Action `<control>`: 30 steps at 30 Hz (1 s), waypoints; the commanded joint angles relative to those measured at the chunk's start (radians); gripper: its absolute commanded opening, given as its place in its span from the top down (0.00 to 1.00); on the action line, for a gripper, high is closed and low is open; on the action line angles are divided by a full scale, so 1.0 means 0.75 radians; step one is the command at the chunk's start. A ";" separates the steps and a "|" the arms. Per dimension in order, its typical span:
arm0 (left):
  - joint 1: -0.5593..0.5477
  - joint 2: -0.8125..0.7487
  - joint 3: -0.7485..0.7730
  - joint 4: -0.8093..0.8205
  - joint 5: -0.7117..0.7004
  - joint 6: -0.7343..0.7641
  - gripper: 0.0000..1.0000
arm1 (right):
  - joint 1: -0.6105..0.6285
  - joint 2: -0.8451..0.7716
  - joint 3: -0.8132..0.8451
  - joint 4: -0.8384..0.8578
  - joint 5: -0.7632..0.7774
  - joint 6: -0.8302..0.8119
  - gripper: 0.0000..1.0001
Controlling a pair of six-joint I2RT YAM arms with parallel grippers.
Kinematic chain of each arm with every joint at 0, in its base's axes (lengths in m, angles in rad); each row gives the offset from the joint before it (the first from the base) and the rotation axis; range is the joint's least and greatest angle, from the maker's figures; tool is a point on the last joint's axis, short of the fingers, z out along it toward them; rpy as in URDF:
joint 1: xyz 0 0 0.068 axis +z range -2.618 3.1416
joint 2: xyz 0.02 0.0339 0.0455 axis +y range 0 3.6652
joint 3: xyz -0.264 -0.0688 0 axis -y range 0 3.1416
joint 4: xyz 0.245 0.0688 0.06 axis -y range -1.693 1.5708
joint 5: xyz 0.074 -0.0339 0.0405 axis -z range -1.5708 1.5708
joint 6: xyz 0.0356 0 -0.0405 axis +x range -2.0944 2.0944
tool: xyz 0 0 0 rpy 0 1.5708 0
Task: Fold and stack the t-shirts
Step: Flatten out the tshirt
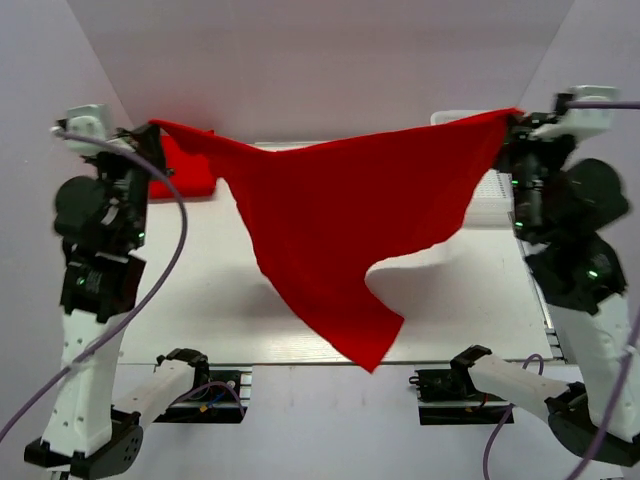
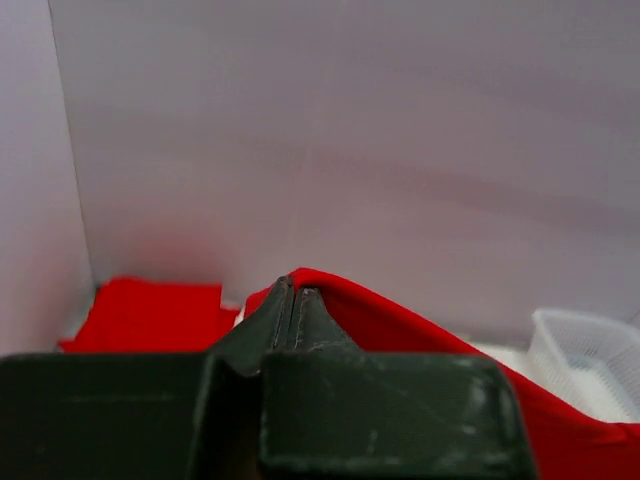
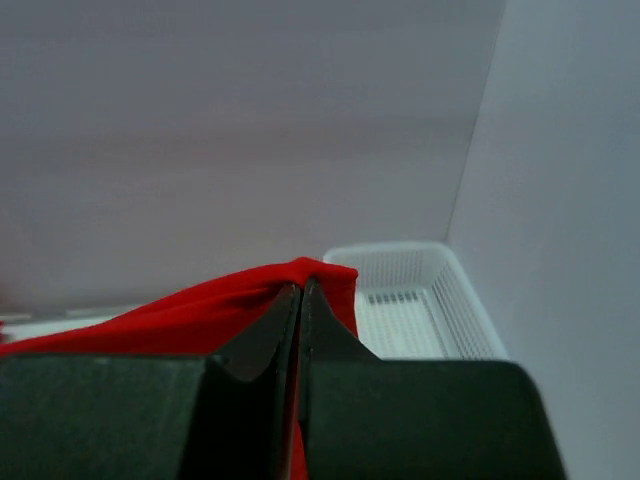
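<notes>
Shown whole only from above: a plain bright red soft-cloth t-shirt (image 1: 340, 230) strung over the white surface (image 1: 200, 300), long axis left to right, lower edge sagging to a point toward the surface's near edge. Pinched at its upper corners in the clamped-shut left end effector (image 1: 150, 130) and right end effector (image 1: 513, 122). Wrist views alone: the pinch itself, close up.

Raised high: left arm (image 1: 100, 230) at the left edge of the counter (image 1: 200, 300), right arm (image 1: 575, 230) at its right edge, wrists well above it. Both left gripper (image 1: 152, 132) and right gripper (image 1: 512, 120): fingers (image 2: 275, 318) pressed together, each pinching a corner of the red t-shirt (image 1: 340, 220).
</notes>
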 commanded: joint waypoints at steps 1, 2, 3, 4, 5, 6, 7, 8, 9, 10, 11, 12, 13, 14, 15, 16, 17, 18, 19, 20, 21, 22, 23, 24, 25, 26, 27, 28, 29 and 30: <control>0.006 -0.081 0.144 0.014 0.045 0.071 1.00 | -0.002 -0.072 0.184 -0.060 -0.114 -0.102 1.00; 0.006 -0.109 0.173 0.014 0.080 0.071 1.00 | 0.001 -0.090 0.211 -0.078 -0.183 -0.108 1.00; 0.006 -0.110 0.240 0.002 0.096 0.087 1.00 | -0.001 -0.099 0.290 -0.145 -0.293 -0.128 1.00; 0.006 -0.124 0.277 0.002 0.111 0.099 1.00 | -0.001 -0.117 0.321 -0.178 -0.341 -0.132 1.00; 0.006 -0.124 0.372 -0.011 0.127 0.120 1.00 | -0.004 -0.127 0.406 -0.235 -0.475 -0.134 1.00; 0.006 -0.124 0.424 -0.033 0.139 0.120 1.00 | -0.004 -0.127 0.466 -0.236 -0.529 -0.143 1.00; 0.006 -0.112 0.475 -0.045 0.139 0.142 1.00 | -0.002 -0.137 0.491 -0.277 -0.576 -0.143 1.00; 0.006 -0.112 0.524 -0.046 0.166 0.173 1.00 | -0.001 -0.139 0.548 -0.303 -0.688 -0.143 1.00; 0.006 -0.112 0.616 -0.060 0.184 0.173 1.00 | -0.004 -0.139 0.577 -0.340 -0.729 -0.149 1.00; 0.006 -0.098 0.659 -0.072 0.201 0.193 1.00 | -0.006 -0.148 0.628 -0.357 -0.762 -0.143 1.00; 0.006 -0.097 0.698 -0.072 0.219 0.210 1.00 | -0.008 -0.154 0.673 -0.367 -0.851 -0.137 1.00; 0.006 -0.083 0.776 -0.084 0.235 0.226 1.00 | -0.012 -0.162 0.691 -0.377 -0.883 -0.139 1.00; 0.006 -0.083 0.811 -0.084 0.236 0.226 1.00 | -0.004 -0.172 0.704 -0.393 -0.907 -0.118 1.00; 0.006 -0.071 0.844 -0.084 0.260 0.259 1.00 | -0.006 -0.192 0.716 -0.392 -1.007 -0.118 1.00; 0.006 -0.057 0.907 -0.084 0.260 0.259 1.00 | -0.008 -0.219 0.716 -0.387 -1.022 -0.106 1.00; 0.006 -0.042 0.946 -0.099 0.280 0.273 1.00 | -0.012 -0.233 0.712 -0.379 -1.032 -0.098 1.00; 0.006 -0.028 1.029 -0.099 0.293 0.285 1.00 | -0.012 -0.266 0.708 -0.381 -1.059 -0.098 1.00; 0.006 0.002 1.068 -0.117 0.307 0.285 1.00 | -0.012 -0.274 0.704 -0.375 -1.055 -0.086 1.00; 0.006 0.003 1.099 -0.117 0.344 0.298 1.00 | -0.014 -0.279 0.702 -0.375 -1.051 -0.083 1.00; 0.006 0.021 1.134 -0.117 0.344 0.298 1.00 | -0.020 -0.285 0.700 -0.379 -1.059 -0.085 1.00; 0.006 0.021 1.134 -0.117 0.344 0.314 1.00 | -0.018 -0.291 0.696 -0.381 -1.061 -0.077 1.00; 0.006 0.021 1.134 -0.097 0.358 0.314 1.00 | -0.020 -0.295 0.691 -0.383 -1.067 -0.077 1.00; 0.006 0.021 1.116 -0.085 0.358 0.314 1.00 | -0.020 -0.301 0.675 -0.379 -1.077 -0.077 1.00; 0.006 0.021 1.102 -0.068 0.358 0.330 1.00 | -0.018 -0.301 0.653 -0.381 -1.069 -0.067 1.00; 0.006 0.021 1.081 -0.068 0.358 0.330 1.00 | -0.022 -0.301 0.636 -0.381 -1.059 -0.067 1.00; 0.006 0.033 1.022 -0.034 0.358 0.330 1.00 | -0.020 -0.301 0.588 -0.355 -0.998 -0.067 1.00; 0.006 0.046 0.987 -0.033 0.358 0.343 1.00 | -0.020 -0.305 0.512 -0.343 -0.963 -0.063 1.00; -0.006 0.058 0.951 -0.017 0.358 0.343 1.00 | -0.018 -0.307 0.408 -0.328 -0.874 -0.057 1.00; -0.006 0.072 0.867 -0.017 0.370 0.343 1.00 | -0.016 -0.305 0.346 -0.273 -0.759 -0.047 1.00; -0.018 0.084 0.741 0.042 0.371 0.343 1.00 | -0.014 -0.307 0.145 -0.139 -0.633 -0.028 1.00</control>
